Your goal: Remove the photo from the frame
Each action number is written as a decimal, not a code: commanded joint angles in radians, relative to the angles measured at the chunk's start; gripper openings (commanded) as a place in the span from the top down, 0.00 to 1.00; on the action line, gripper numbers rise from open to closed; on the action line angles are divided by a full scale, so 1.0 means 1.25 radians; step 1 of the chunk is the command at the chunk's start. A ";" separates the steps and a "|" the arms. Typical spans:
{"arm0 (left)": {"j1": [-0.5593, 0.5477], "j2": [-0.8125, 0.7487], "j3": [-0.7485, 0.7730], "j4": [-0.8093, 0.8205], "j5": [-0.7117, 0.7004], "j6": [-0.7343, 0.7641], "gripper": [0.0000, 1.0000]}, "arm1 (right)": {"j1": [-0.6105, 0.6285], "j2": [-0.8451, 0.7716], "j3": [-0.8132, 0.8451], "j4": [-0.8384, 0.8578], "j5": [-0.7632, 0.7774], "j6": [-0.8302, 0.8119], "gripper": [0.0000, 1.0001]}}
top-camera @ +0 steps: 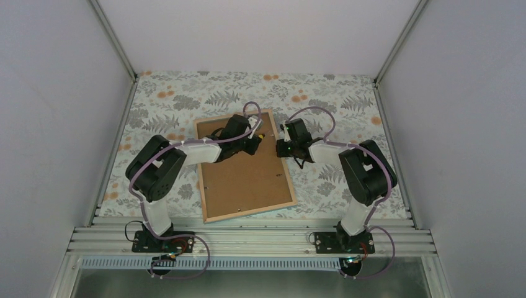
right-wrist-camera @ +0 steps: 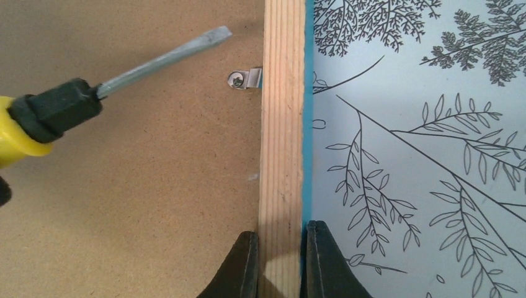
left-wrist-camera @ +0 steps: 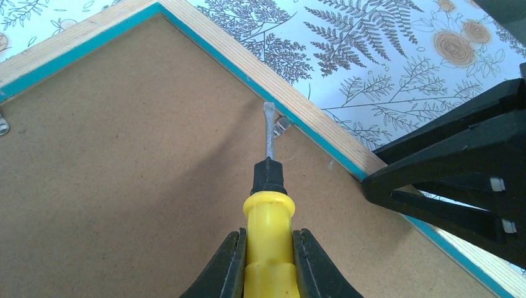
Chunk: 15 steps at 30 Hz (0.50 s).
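- left gripper (left-wrist-camera: 268, 264) is clenched on a yellow-handled screwdriver (left-wrist-camera: 268, 205), forearm reaching out low over the backing board (left-wrist-camera: 136, 161).
- its blade points ahead, tip just beside the metal clip (left-wrist-camera: 280, 126) at the frame (right-wrist-camera: 282, 155) rim.
- right gripper (right-wrist-camera: 280, 254) pinches that wood rim, just short of the clip.
- frame lies face down on the counter (right-wrist-camera: 422, 124); the photo is hidden underneath the board.
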 commanded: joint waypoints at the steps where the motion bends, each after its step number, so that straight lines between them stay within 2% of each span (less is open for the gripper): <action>1: 0.007 0.021 0.043 -0.012 0.021 0.030 0.97 | -0.002 0.022 -0.010 0.009 -0.006 -0.023 0.96; 15: 0.011 0.052 0.075 -0.051 0.032 0.031 0.98 | -0.002 0.017 -0.016 0.016 -0.018 -0.026 0.96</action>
